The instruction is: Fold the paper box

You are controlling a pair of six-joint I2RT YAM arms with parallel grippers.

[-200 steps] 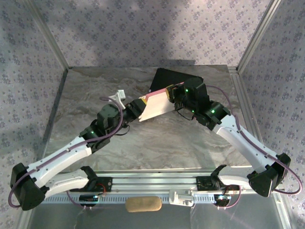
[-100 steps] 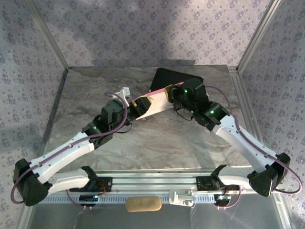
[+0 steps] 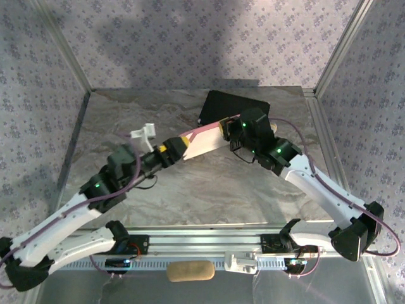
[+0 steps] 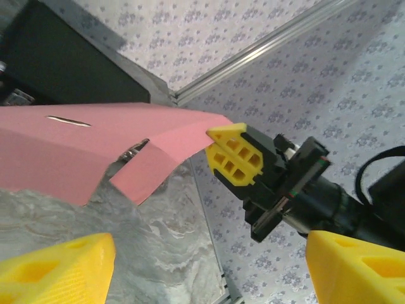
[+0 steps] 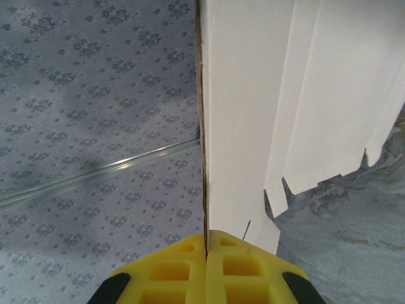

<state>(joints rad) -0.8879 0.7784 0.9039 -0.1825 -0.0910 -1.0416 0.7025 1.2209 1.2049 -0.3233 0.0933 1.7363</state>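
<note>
Left tool (image 3: 176,145) fingers spread wide, nothing between them, just beside the left end of the paper box (image 3: 204,140). I see the box held above the table (image 3: 209,190) near the far edge, right tool (image 5: 205,253) clamped tight on its right edge.

The black case (image 3: 235,104) lay flat at the far centre-right of the grey marbled table (image 3: 209,190). Patterned wall panels (image 3: 190,44) enclosed the table on three sides, joined by aluminium corner posts (image 3: 338,47). A tan oblong pad (image 3: 190,272) lay on the near ledge, just in front of the aluminium rail (image 3: 202,244).
</note>
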